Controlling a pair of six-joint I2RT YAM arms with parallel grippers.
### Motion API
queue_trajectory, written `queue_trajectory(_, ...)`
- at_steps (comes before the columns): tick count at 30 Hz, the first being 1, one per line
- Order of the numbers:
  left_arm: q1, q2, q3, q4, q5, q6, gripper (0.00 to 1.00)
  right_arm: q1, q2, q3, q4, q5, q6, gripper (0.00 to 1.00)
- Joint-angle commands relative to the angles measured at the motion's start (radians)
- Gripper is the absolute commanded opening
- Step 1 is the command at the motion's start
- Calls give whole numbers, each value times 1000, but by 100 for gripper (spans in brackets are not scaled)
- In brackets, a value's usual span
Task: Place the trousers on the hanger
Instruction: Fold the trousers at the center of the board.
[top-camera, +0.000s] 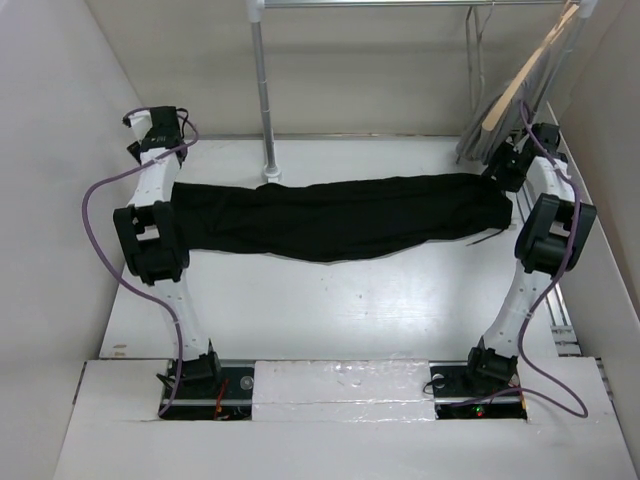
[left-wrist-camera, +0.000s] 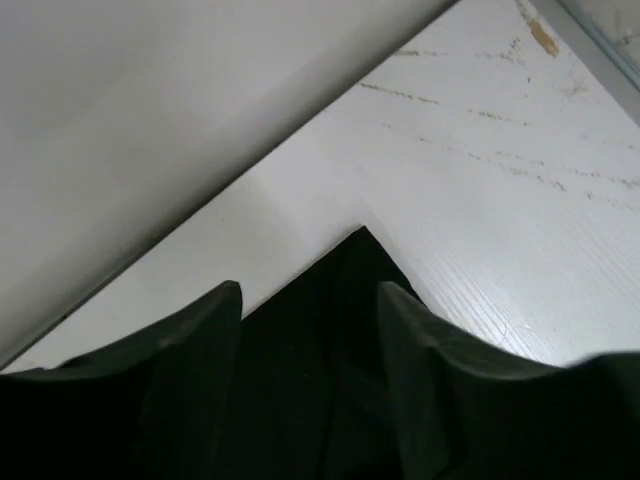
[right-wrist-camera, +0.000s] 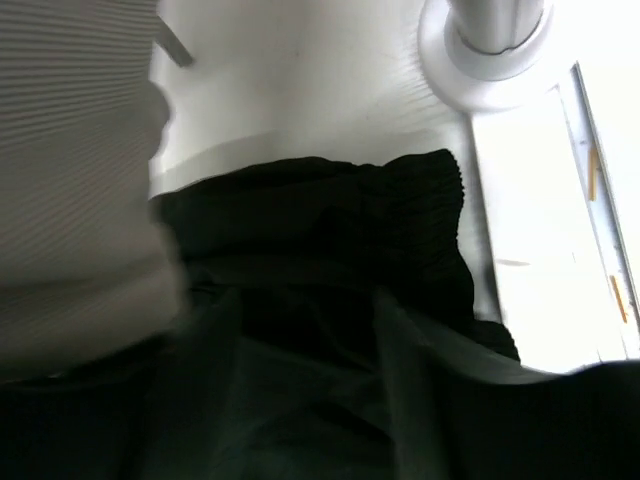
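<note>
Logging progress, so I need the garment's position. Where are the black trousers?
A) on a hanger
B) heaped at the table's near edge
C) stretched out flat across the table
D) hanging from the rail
C: the trousers lie spread lengthwise on the table, from left side to right.

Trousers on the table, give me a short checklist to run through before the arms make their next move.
1. Trousers spread lengthwise across the table: ok.
2. Left hand open, leg end between its fingers: ok.
3. Right hand open over the waistband end: ok.
4. Wire hanger found and reachable: cannot tell, none clearly in view.
5. Trousers on the hanger: not ok, not yet done.
</note>
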Motion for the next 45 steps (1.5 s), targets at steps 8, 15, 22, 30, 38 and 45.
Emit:
queue_trajectory(8, 59, -161, 5, -53, 148, -88, 74, 20, -305, -300, 249, -137, 22, 86)
queue_trajectory(15, -160, -468, -517, 114, 67, 4, 21, 31, -620, -780, 458, -157, 130, 60)
queue_trajectory(22, -217, -332, -557, 119, 76, 92, 49, 63, -812, -1026, 454, -188, 130, 0)
queue_trajectory(30, -237, -147, -393, 110, 119, 127, 54, 208, -912, -1064, 371, -273, -19, 46)
queue_trajectory(38, -267, -101, -376, 163, 143, 179, 53, 333, -886, -1064, 371, -261, -34, 46)
queue_trajectory(45, -267, -23, -316, 157, 154, 185, 48, 365, -844, -1026, 374, -264, -39, 46)
